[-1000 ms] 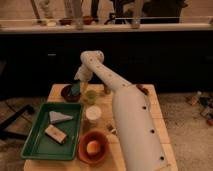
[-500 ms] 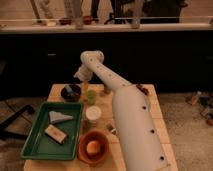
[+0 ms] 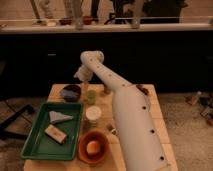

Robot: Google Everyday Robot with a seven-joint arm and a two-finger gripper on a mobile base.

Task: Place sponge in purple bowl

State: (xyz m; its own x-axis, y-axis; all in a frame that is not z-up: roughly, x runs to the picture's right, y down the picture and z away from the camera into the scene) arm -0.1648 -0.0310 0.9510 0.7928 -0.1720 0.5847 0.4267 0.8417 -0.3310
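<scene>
The purple bowl [image 3: 71, 92] sits at the back left of the wooden table [image 3: 155, 107]. My gripper [image 3: 82, 75] hangs just above the bowl's right rim, at the end of the white arm [image 3: 132, 125] that reaches in from the lower right. A grey patch shows inside the bowl; I cannot tell whether it is the sponge. No sponge shows clearly anywhere else.
A small pale green thing [image 3: 91, 95] stands right of the bowl, and a white cup [image 3: 93, 114] stands in front of it. A green tray [image 3: 31, 145] holds a grey-blue wedge [image 3: 60, 117] and a tan block [image 3: 55, 134]. An orange bowl [image 3: 93, 147] sits at the front. A dark counter runs behind.
The gripper has stayed still above the bowl. The bowl's inside shows more grey than a second ago.
</scene>
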